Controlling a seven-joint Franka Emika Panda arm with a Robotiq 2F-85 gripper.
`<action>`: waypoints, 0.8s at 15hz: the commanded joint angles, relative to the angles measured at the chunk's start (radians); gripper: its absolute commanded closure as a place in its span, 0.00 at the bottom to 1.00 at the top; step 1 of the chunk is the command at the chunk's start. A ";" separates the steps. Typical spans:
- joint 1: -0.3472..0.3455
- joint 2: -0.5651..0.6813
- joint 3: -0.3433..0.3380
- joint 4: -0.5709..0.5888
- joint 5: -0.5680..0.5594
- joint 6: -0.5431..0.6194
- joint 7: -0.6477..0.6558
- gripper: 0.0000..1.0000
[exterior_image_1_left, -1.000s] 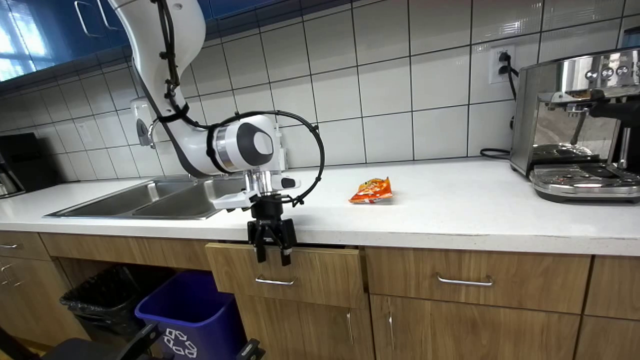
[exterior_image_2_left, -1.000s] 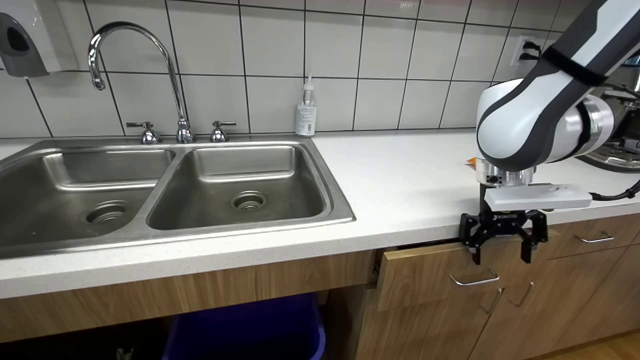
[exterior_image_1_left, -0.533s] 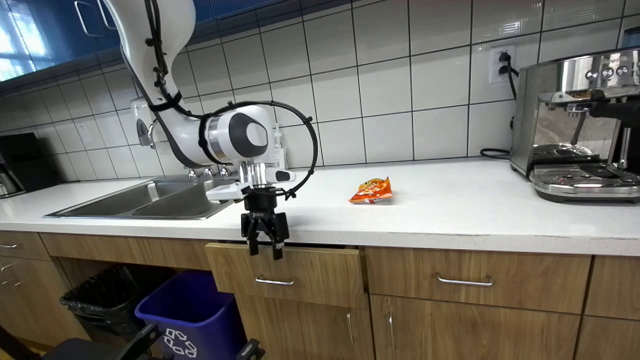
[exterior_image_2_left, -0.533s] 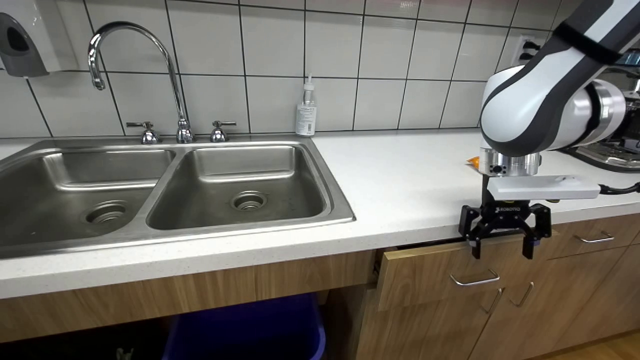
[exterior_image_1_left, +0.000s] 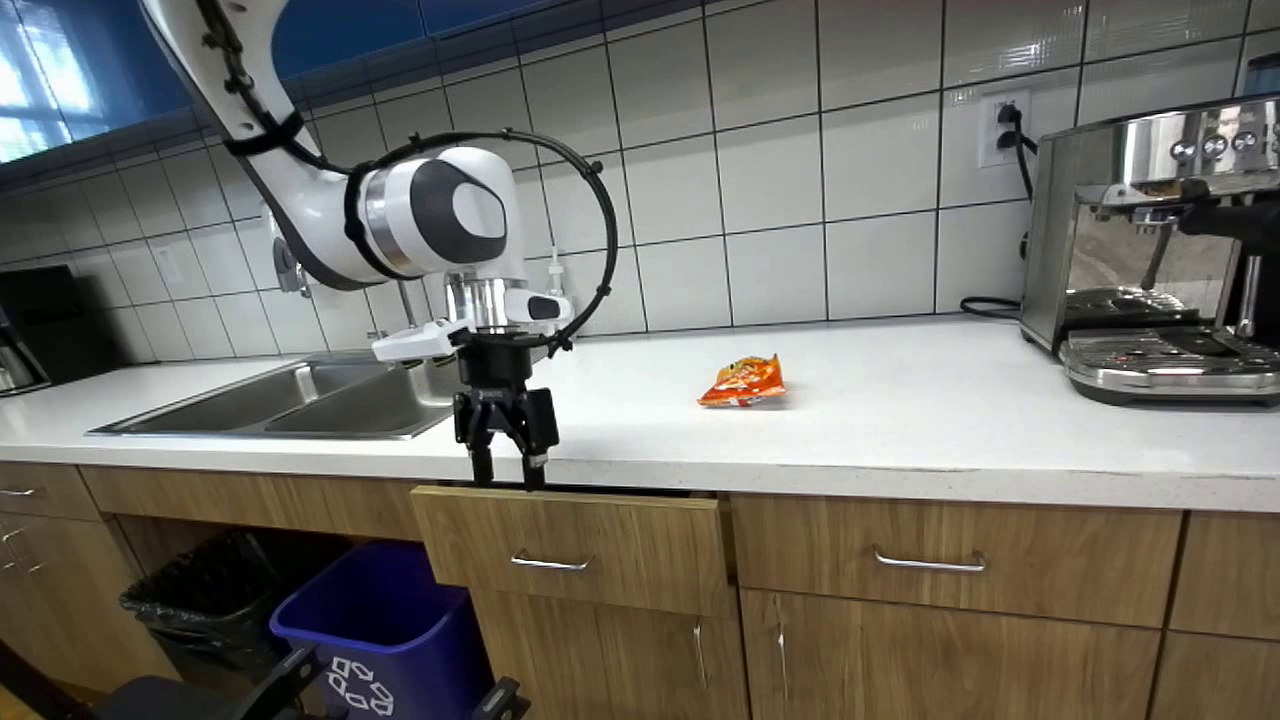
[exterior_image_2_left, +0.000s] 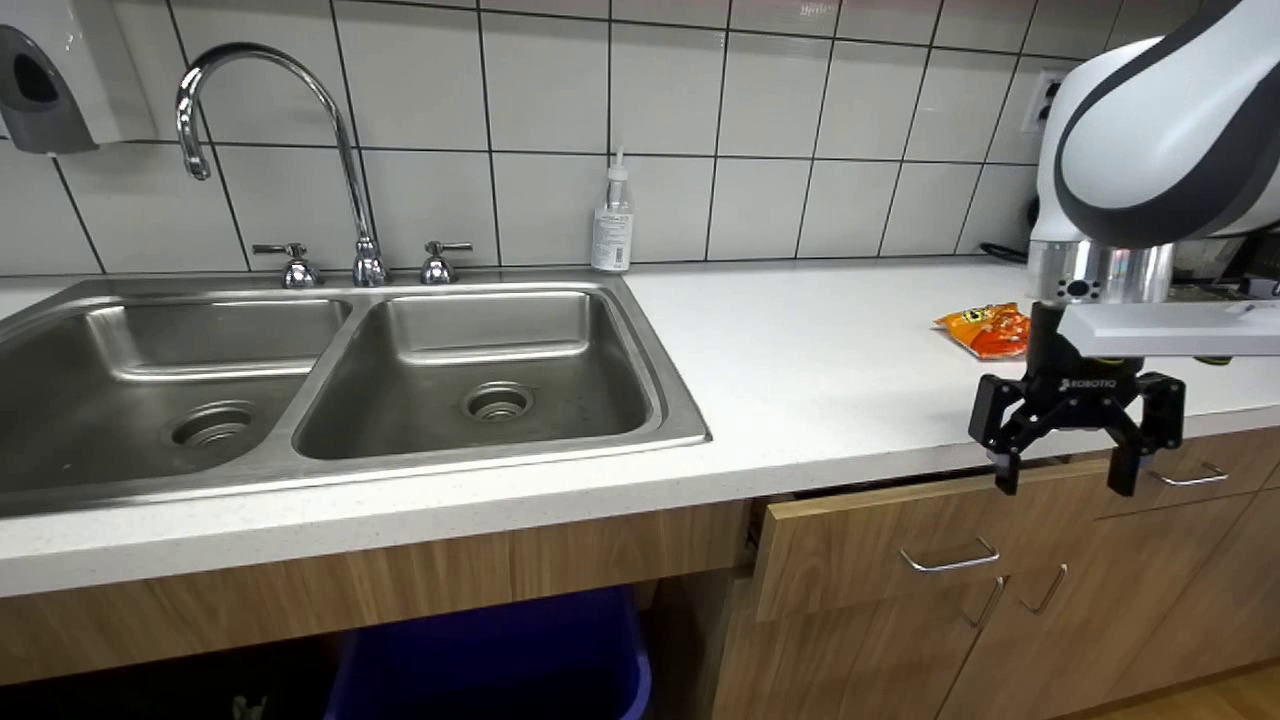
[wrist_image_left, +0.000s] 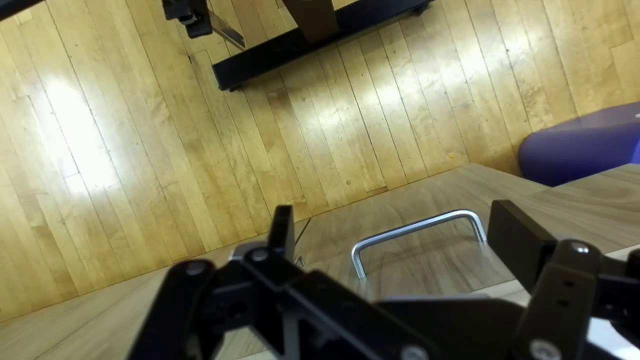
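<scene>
The gripper (exterior_image_2_left: 1064, 488) has risen near the drawer (exterior_image_2_left: 885, 535).

White arm (exterior_image_1_left: 330, 225), black cable (exterior_image_1_left: 611, 228), black tool (exterior_image_2_left: 1064, 484)

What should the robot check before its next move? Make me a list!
1. Gripper open: ok, its fingers stand apart.
2. Empty grasp: ok, nothing is held.
3. Wooden drawer out of the way: not ok, it sticks out near the gripper.
4. Handle free: ok, no finger grips it.
5. Drawer contents: cannot tell, the inside is hidden.
6. Orange bag clear of the gripper: ok, it lies apart on the counter.
</scene>
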 joint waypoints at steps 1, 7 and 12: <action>-0.020 -0.027 0.015 -0.013 -0.005 -0.009 -0.001 0.00; -0.033 -0.093 0.018 -0.053 -0.008 -0.021 -0.010 0.00; -0.033 -0.093 0.018 -0.054 -0.008 -0.021 -0.010 0.00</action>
